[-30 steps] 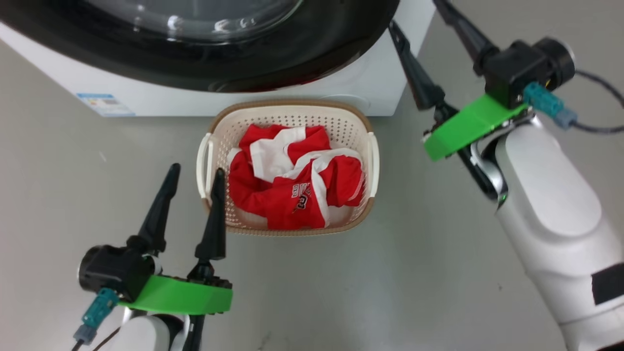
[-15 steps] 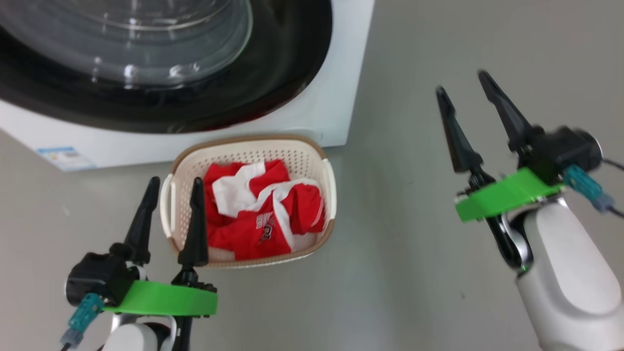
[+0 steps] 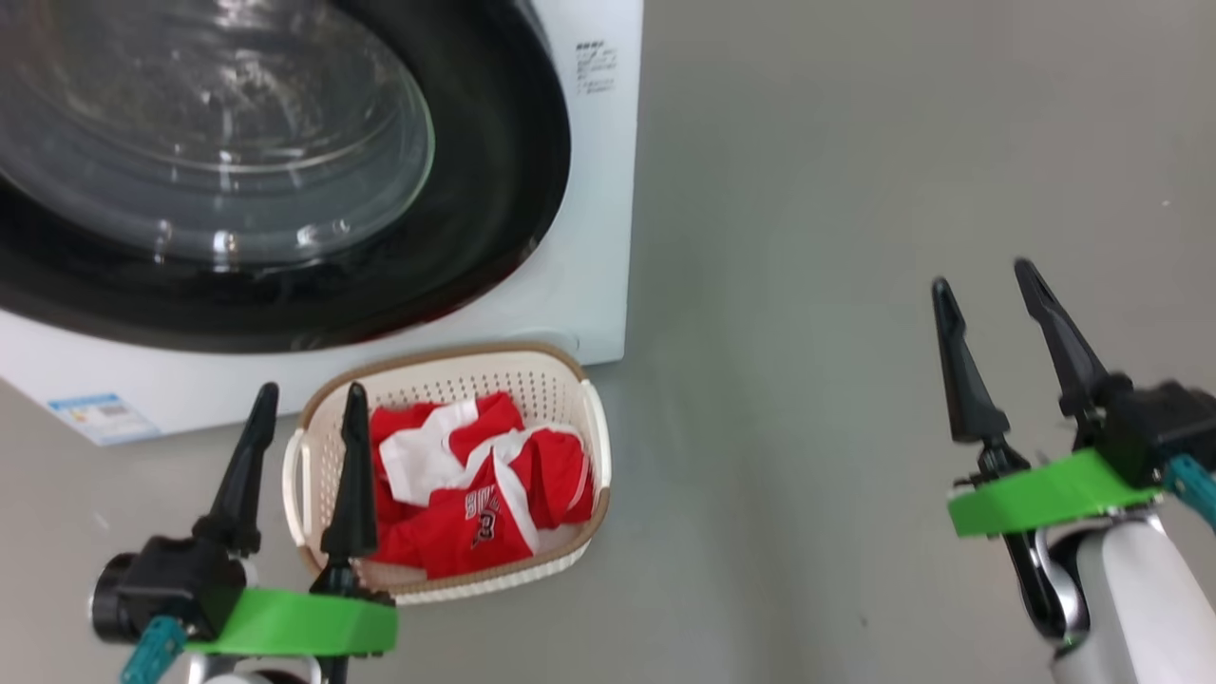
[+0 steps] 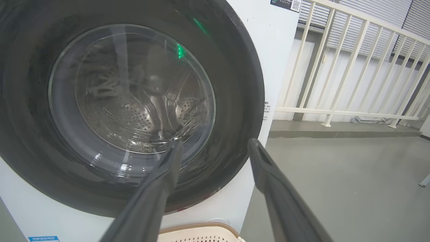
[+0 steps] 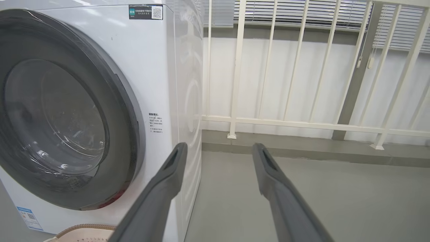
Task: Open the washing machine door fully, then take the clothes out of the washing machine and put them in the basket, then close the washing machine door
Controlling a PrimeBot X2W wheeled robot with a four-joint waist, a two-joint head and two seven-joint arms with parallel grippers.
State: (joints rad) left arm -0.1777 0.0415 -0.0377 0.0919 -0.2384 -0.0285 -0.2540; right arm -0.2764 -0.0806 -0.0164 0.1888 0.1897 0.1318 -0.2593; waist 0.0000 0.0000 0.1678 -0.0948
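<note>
The washing machine [image 3: 594, 190] fills the upper left of the head view, its black-rimmed glass door [image 3: 209, 142] shut flat against the white front [image 4: 278, 50]; the wrist views show the door [image 5: 63, 124] the same way. The red and white clothes [image 3: 470, 494] lie in the cream basket [image 3: 597, 437] on the floor just before the machine. My left gripper [image 3: 309, 399] hovers open over the basket's left rim, nothing between its fingers. My right gripper [image 3: 983, 280] stands open and empty over bare floor, far right of the machine.
Grey floor [image 3: 836, 285] stretches wide to the right of the machine. A white railing [image 5: 302, 124] on a low kerb runs along the wall behind, also seen from the left wrist as a railing [image 4: 352, 111]. A blue label [image 3: 100, 416] marks the machine's lower left corner.
The head view has swung up and right, so machine and basket sit lower and further left. My right gripper has drawn back from the door's edge to the floor at the right.
</note>
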